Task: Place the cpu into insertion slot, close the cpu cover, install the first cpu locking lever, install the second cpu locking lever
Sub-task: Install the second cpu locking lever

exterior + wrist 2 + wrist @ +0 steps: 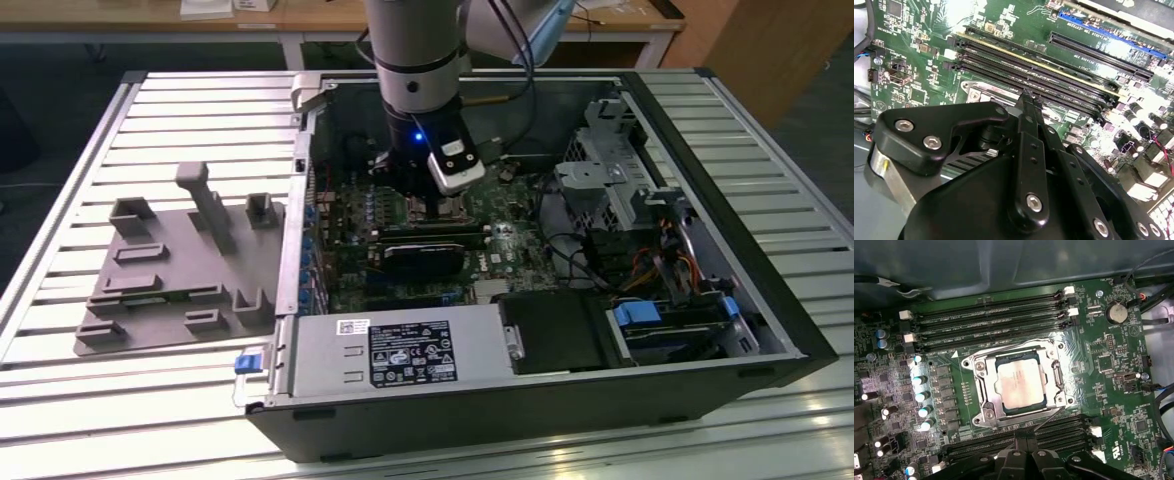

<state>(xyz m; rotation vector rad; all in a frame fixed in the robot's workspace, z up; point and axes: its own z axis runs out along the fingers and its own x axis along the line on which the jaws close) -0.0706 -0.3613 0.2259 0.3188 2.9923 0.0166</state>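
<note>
First wrist view is showing the cpu (1019,385) sitting in the insertion slot (985,416) with the cpu cover (1048,347) lying over its edges, just ahead of the claw (1026,452), whose fingers are pressing together, grasping nothing. A lever could be slipping off its hook, I judge. Slatted counter (134,400) is carrying the case.

It looked like a robotics lab or workshop: under the gripper (424,200) lay an opened computer case (694,170) on a slatted metal bench (107,400), wooden desks (174,25) behind.
</note>
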